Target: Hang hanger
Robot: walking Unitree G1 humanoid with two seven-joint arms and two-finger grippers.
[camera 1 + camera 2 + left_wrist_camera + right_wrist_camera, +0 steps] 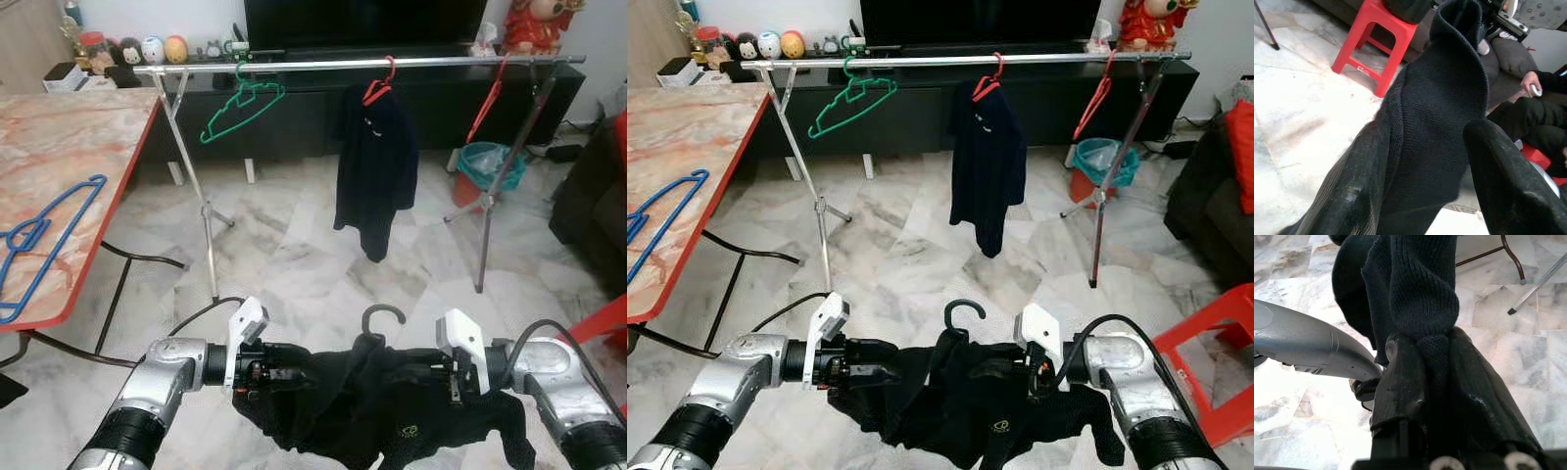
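A black knit garment [392,406] on a black hanger, its hook [382,315] sticking up, hangs low in front of me between both grippers. My left gripper [277,373] is open around its left side. In the left wrist view a thick fold of the knit [1440,122] fills the gap between the two fingers [1356,186]. My right gripper [419,371] is shut on a bunched fold [1430,347] at the right side. The silver clothes rail [323,65] stands across the room ahead, well beyond the garment.
On the rail hang a green hanger [243,103], a dark garment [372,171] on a red hanger and a bare red hanger [487,106]. A marble table [69,147] with blue hangers [44,235] stands left. A red stool [602,323], a sofa [588,201] and a seated person [1542,98] are right.
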